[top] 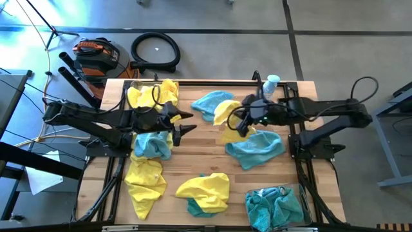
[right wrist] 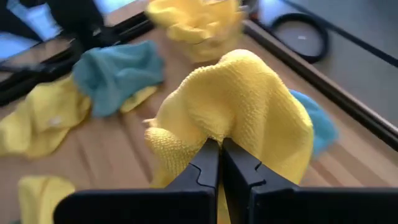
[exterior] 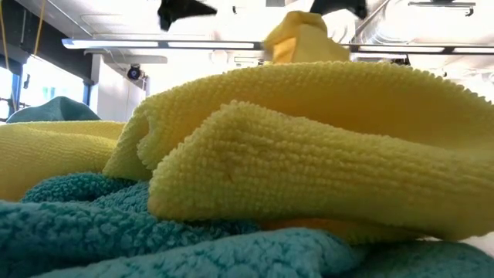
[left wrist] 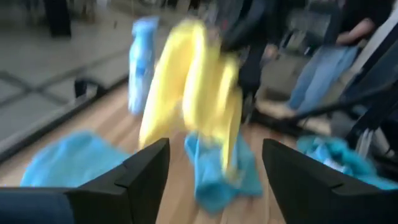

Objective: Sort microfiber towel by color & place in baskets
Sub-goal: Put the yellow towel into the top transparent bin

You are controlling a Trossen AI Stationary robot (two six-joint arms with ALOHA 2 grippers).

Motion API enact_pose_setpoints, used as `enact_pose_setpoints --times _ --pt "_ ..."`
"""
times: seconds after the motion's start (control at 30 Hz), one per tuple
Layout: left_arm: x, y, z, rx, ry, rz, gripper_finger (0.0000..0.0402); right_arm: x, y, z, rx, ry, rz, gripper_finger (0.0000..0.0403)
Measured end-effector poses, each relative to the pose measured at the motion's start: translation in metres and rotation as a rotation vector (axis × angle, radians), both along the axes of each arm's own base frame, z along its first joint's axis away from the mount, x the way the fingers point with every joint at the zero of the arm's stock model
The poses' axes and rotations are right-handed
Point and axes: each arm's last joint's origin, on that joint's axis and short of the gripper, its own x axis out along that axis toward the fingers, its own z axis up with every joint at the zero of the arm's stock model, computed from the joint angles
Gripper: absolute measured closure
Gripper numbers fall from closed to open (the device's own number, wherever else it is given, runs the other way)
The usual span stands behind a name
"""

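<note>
My right gripper [right wrist: 219,163] is shut on a yellow towel [top: 226,116] above the table's middle; the same towel [left wrist: 193,93] hangs ahead in the left wrist view. My left gripper [top: 187,122] is open and empty, a short way left of that towel, facing it. Loose on the wood lie teal towels [top: 255,148] [top: 152,145] [top: 207,103] and yellow towels [top: 145,180] [top: 207,187]. A clear basket [top: 302,193] at the near right holds teal towels [top: 273,206]. More yellow towels [top: 154,93] sit at the far left. My right gripper pinches a bunched fold [right wrist: 214,127] of the yellow towel between its two fingers; several layers bulge on both sides of the fingertips. It comes from the table's right, slanting down. The towel is lifted and droops slack below, its lower end [left wrist: 229,163] near a teal towel.
A white-and-blue spray bottle [top: 271,84] stands at the far edge, just behind my right arm. A yellow towel on a teal one [exterior: 309,170] fills the low view. People [left wrist: 323,68] stand beyond the table. Bare wood [top: 199,151] shows in the middle.
</note>
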Motion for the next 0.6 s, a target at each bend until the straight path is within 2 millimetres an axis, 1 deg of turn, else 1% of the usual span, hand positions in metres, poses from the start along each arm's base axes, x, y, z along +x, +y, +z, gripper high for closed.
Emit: enact_pose_setpoints --times 0.13,0.33,0.47,0.6 --pt "0.002 0.0 0.01 0.071 -0.08 -0.008 0.0144 0.029 0.0 -0.01 -0.015 -0.015 0.153 0.0402" --pt "0.002 0.003 0.012 0.092 -0.089 0.005 0.0143 0.067 0.0 -0.018 -0.063 -0.137 0.372 0.0402" --pt "0.002 0.003 0.012 0.093 -0.088 0.004 0.0143 0.081 -0.002 -0.016 -0.108 -0.231 0.454 0.0402" --pt "0.004 0.003 0.008 0.095 -0.057 0.002 0.0143 0.085 -0.005 -0.008 -0.154 -0.319 0.496 0.0402"
